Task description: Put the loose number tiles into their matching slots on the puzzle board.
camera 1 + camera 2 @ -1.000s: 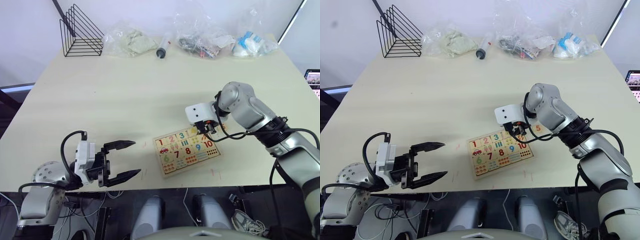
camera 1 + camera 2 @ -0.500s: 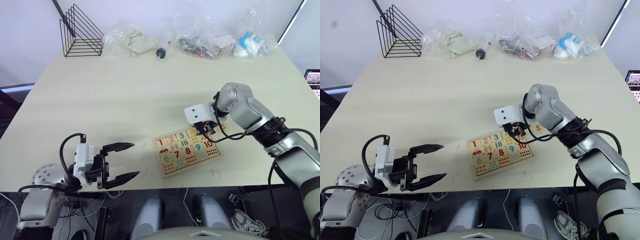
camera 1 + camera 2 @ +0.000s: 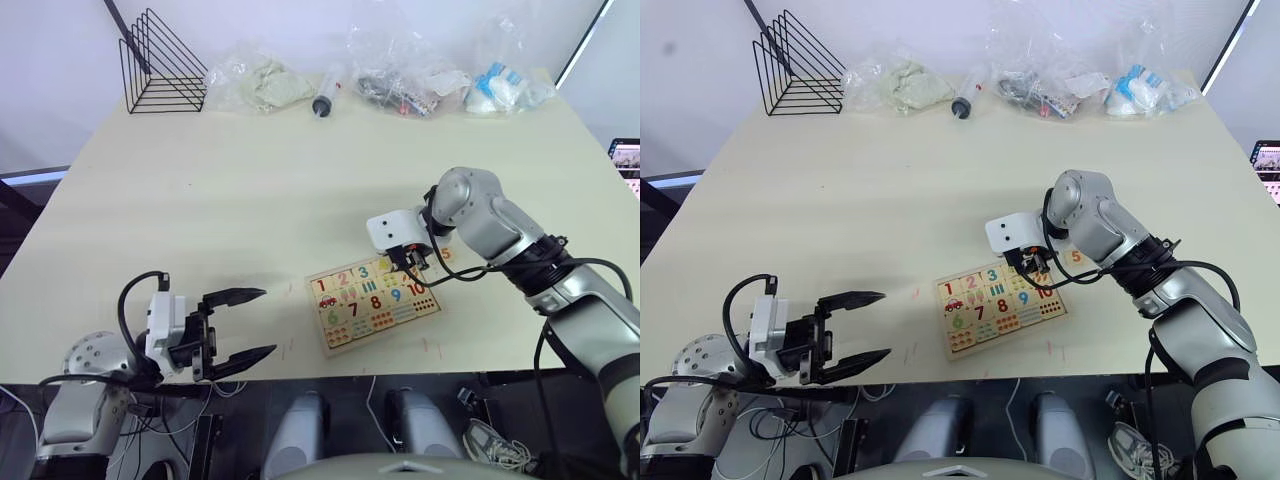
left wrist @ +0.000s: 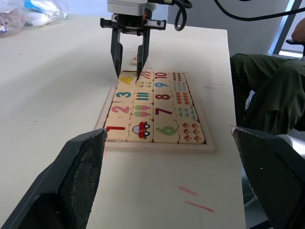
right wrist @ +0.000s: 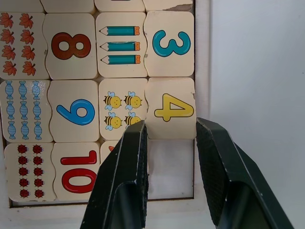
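Right now the puzzle board (image 3: 374, 305) lies slightly askew near the front edge of the table (image 3: 250, 190), right of its middle. The right gripper (image 4: 127, 71) stands tips-down over the board's far end, its two black fingers (image 5: 125, 181) parted a little and bracketing the near edge of the yellow 4 tile (image 5: 170, 108) without clearly clamping it (in the right wrist view the tile sits in its recess, and an empty slot (image 5: 169, 174) shows just beyond it, between the fingers). Tiles 1, 2 and 3 already sit in the row along the board's far long edge, with the 3 tile (image 5: 170, 44) next to the 4. One loose number tile (image 3: 445, 254), printed with an orange 5, rests on the table just past the board's right end, behind the right arm. The left gripper (image 3: 258, 322) hovers at the table's front left corner, jaws spread wide and holding nothing, pointing toward the board. Along the back edge stand a black wire rack (image 3: 162, 64), several clear plastic bags (image 3: 256, 82) and a syringe (image 3: 325, 95).
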Available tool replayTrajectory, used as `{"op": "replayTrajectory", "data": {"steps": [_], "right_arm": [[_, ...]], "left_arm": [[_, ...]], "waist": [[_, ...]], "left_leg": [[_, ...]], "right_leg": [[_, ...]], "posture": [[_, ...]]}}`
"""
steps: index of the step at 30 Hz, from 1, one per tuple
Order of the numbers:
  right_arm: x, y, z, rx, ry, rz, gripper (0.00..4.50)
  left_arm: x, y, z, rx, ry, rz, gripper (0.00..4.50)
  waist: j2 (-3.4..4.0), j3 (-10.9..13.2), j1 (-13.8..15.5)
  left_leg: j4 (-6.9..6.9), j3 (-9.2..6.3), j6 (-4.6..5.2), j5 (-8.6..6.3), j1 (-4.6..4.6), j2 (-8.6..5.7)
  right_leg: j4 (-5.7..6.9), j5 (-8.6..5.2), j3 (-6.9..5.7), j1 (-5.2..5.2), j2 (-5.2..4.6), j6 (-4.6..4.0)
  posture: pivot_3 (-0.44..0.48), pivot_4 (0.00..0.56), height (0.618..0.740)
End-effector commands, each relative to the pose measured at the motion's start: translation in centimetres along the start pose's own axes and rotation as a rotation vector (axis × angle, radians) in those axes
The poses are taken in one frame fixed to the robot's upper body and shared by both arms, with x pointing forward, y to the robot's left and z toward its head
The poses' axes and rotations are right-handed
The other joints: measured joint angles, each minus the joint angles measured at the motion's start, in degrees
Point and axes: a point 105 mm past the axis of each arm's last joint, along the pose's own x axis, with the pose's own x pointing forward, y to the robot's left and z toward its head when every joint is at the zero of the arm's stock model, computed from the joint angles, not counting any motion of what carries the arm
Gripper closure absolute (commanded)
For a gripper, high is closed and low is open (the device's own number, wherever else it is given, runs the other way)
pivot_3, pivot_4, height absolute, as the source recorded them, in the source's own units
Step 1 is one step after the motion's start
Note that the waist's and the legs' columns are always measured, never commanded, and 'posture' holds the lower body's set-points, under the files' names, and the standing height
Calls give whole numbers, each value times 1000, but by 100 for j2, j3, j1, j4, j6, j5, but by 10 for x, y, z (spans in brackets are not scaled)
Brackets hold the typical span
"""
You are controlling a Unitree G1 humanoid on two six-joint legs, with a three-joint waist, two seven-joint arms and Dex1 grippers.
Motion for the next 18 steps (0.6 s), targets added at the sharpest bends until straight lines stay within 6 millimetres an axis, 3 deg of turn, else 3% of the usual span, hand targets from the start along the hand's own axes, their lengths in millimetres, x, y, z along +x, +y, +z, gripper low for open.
{"op": "replayTrajectory", "data": {"steps": [1,2,3,8,18], "right_arm": [[-2,-1,2,-25,-14,-11,3572],[-2,-1,1,-29,-15,-11,2564],[-1,-1,1,-32,-15,-10,2309],[-1,-1,0,-35,-19,-11,26],[-18,-4,-2,40,-139,-68,26]], "left_arm": [[-3,0,2,23,-7,3,0],[-3,0,2,22,-7,2,0],[-3,0,1,22,-6,2,0],[-3,0,0,22,-5,0,0],[2,1,3,27,-6,4,0]], "waist": [[0,0,-1],[0,0,-2],[0,0,-2],[-3,-2,-1],[-3,-2,6]], "left_leg": [[0,0,0,0,0,0],[0,0,0,0,1,0],[0,1,0,0,1,0],[0,1,0,0,2,0],[1,0,0,0,0,0]], "right_leg": [[0,0,0,0,0,0],[0,0,0,0,0,0],[1,0,0,0,0,0],[1,0,0,1,0,0],[1,0,0,0,-1,0]], "posture": [[0,150,740],[0,150,740],[0,150,740],[0,150,740],[0,150,740]]}}
